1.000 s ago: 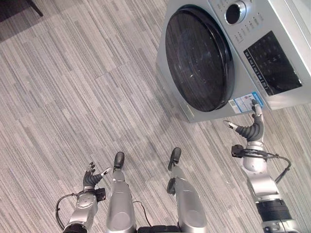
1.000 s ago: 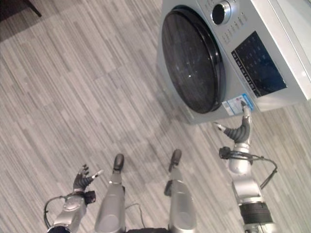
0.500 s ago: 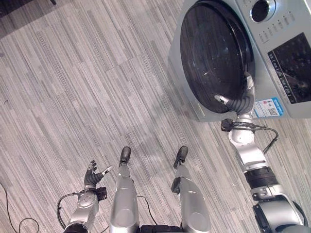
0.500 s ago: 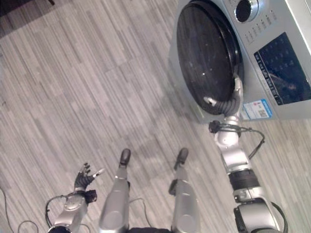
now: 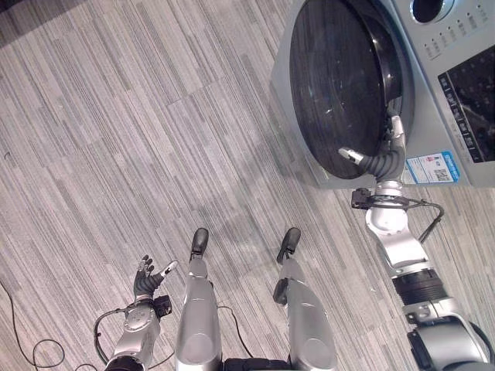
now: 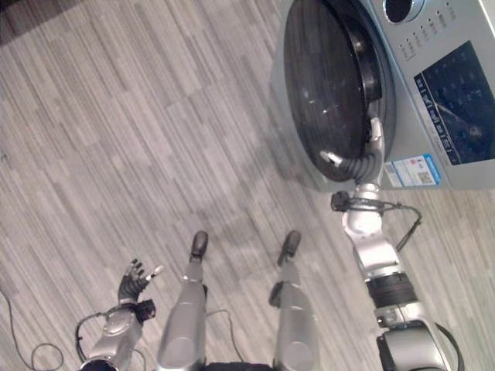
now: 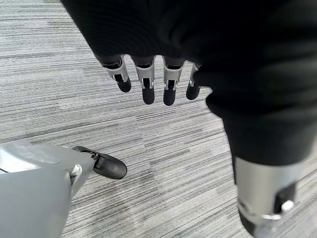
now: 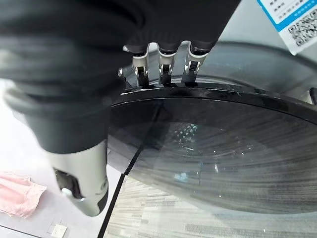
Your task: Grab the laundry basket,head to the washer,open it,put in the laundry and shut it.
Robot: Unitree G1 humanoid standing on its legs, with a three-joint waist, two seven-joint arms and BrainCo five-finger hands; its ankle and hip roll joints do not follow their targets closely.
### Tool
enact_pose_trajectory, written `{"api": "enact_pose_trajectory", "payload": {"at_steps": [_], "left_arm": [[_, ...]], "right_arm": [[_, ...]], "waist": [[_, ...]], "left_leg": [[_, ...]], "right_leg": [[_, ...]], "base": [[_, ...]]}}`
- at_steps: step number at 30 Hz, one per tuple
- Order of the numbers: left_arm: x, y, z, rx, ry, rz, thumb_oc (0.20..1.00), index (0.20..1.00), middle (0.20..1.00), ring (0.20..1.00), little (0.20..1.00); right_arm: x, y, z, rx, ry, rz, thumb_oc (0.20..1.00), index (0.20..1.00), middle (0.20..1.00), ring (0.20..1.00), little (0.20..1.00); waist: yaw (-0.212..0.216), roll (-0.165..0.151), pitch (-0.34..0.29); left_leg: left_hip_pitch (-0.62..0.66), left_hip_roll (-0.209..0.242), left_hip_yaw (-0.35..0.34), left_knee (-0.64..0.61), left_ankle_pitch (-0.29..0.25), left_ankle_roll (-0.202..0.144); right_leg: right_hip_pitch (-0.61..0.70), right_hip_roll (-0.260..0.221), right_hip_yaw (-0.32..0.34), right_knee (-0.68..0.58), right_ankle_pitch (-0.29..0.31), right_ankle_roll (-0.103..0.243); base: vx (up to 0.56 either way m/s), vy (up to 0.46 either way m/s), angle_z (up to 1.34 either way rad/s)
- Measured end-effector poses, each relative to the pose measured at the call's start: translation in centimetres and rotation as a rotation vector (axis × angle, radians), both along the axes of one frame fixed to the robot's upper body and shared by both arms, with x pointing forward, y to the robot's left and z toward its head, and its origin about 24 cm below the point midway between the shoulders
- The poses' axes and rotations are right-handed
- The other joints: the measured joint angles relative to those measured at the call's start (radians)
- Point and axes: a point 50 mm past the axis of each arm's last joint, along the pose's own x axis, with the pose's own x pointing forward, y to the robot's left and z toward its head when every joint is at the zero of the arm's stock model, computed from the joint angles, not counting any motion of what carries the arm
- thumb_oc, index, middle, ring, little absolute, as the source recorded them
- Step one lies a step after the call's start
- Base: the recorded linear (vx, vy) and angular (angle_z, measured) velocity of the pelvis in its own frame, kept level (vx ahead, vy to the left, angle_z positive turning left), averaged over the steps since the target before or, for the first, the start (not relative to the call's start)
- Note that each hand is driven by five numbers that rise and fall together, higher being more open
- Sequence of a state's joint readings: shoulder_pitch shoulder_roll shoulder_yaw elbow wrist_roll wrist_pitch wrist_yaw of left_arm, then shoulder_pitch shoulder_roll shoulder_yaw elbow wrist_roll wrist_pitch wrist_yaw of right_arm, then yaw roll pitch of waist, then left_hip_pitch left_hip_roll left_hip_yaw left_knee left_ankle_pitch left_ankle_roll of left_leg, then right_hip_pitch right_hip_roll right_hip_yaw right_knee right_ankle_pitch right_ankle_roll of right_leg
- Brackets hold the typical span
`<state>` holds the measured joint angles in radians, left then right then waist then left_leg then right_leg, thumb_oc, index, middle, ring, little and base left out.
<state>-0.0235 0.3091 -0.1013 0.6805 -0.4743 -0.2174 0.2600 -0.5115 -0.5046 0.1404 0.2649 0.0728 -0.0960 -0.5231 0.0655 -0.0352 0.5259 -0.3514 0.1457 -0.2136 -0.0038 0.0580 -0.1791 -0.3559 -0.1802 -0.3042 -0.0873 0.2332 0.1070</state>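
Silver washer (image 5: 456,85) standing on striped grey floor (image 5: 116,139), up and to the right in the eye views. Round dark glass door (image 5: 340,85) swung slightly out from the washer front, a gap showing along its right edge. Right hand (image 5: 384,157) raised to the door's lower right rim, fingers (image 8: 164,67) hooked over the black edge in the right wrist view with tips tucked behind it, thumb (image 5: 352,157) sticking out across the glass; holding the door rim. Blue-and-white sticker (image 5: 433,167) on the washer front just right of that hand, dark control panel (image 5: 473,104) above the sticker, round knob (image 5: 428,8) near the top edge. Pink cloth (image 8: 17,193) lying on a pale surface, seen in a corner of the right wrist view, past the thumb; cannot tell from here what it lies on. Left hand (image 5: 149,278) hanging low at the robot's left side over bare floor, fingers (image 7: 143,82) relaxed and spread wide, holding nothing.
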Motion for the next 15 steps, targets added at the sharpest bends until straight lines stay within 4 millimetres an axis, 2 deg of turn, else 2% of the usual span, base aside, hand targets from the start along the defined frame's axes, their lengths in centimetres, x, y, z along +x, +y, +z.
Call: {"api": "enact_pose_trajectory", "payload": {"at_steps": [2,6,9,11,14,15], "left_arm": [[0.0,0.0,0.1,0.000,-0.007,0.000,1.000,1.000,1.000,1.000,1.000],[0.2,0.0,0.2,-0.022,-0.024,0.017,1.000,1.000,1.000,1.000,1.000],[1.0,-0.8,0.6,-0.022,-0.043,-0.028,1.000,1.000,1.000,1.000,1.000],[1.8,-1.8,1.1,-0.015,-0.065,-0.089,1.000,1.000,1.000,1.000,1.000],[2.4,-2.9,1.9,0.078,-0.067,-0.255,1.000,1.000,1.000,1.000,1.000],[2.7,-3.2,2.4,0.152,-0.063,-0.360,1.000,1.000,1.000,1.000,1.000]], "right_arm": [[0.5,0.2,1.0,0.038,-0.029,0.009,1.000,1.000,1.000,1.000,1.000],[1.4,2.8,2.1,0.187,-0.079,0.085,1.000,1.000,1.000,1.000,1.000],[1.9,6.0,2.3,0.343,-0.099,0.193,1.000,1.000,1.000,1.000,1.000],[1.8,9.1,1.8,0.426,-0.089,0.299,1.000,1.000,1.000,1.000,1.000],[1.3,12.2,1.1,0.368,-0.031,0.446,1.000,1.000,1.000,1.000,1.000],[1.3,14.2,0.5,0.317,0.034,0.558,1.000,1.000,1.000,1.000,1.000]], "waist": [[-0.004,0.011,0.000],[-0.024,0.016,-0.001],[-0.027,0.025,-0.004],[-0.028,0.043,-0.012],[-0.021,0.069,-0.020],[-0.009,0.091,-0.029]], "left_leg": [[-0.007,0.001,0.002,0.000,0.002,-0.001],[-0.016,0.006,0.016,-0.002,0.007,-0.008],[-0.003,0.012,0.035,-0.001,0.006,-0.007],[0.003,0.021,0.043,0.000,0.006,-0.008],[0.003,0.030,0.031,0.000,0.004,-0.012],[0.003,0.039,0.027,-0.002,0.003,-0.012]], "right_leg": [[-0.010,0.001,0.003,0.000,0.000,0.000],[-0.031,0.007,0.020,0.000,0.011,-0.009],[-0.031,0.011,0.045,0.000,0.025,-0.015],[-0.030,0.017,0.051,0.000,0.030,-0.021],[-0.029,0.030,0.051,0.000,0.031,-0.021],[-0.029,0.038,0.050,0.000,0.031,-0.022]], "base": [[-0.02,-0.008,-0.07],[-0.01,-0.004,-0.12],[-0.01,-0.003,-0.23],[-0.01,0.012,-0.17],[0.00,0.004,-0.01],[-0.02,0.004,0.04]]}}
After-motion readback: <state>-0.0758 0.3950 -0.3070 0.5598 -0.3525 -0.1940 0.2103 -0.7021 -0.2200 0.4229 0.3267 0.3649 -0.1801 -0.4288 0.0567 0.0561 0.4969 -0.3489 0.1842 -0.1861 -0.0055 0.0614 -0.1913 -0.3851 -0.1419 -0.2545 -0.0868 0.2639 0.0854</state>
